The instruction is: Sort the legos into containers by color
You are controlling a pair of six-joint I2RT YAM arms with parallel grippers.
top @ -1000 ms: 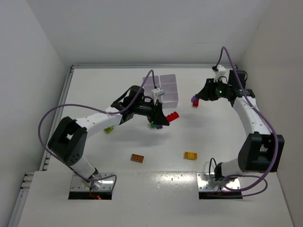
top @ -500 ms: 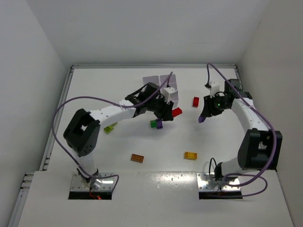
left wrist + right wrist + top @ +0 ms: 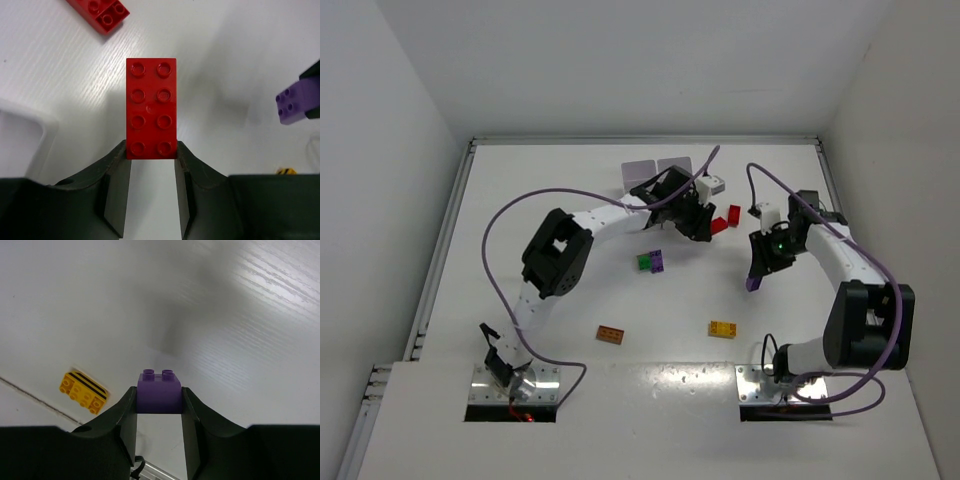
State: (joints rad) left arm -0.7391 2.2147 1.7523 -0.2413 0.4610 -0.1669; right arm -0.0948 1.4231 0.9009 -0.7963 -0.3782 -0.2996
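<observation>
Legos lie scattered on the white table (image 3: 660,310) while both arms hold bricks. The left jaws pinch a red two-by-four brick (image 3: 151,107) by its short end, at about 4 o'clock from the white compartment tray (image 3: 665,168). The tray sits toward 12 o'clock on the table, largely hidden behind the left arm (image 3: 605,215), and its contents cannot be made out. A second red brick (image 3: 733,215) lies just beside the held one, cut off by the frame edge in the left wrist view. The right jaws pinch a small purple brick (image 3: 159,391) over bare table toward 3 o'clock. A green brick (image 3: 645,262) and a loose purple brick (image 3: 659,260) touch near centre. An orange-brown brick (image 3: 611,334) and a striped yellow brick (image 3: 723,328) lie well apart toward 6 o'clock, with open room around each.
</observation>
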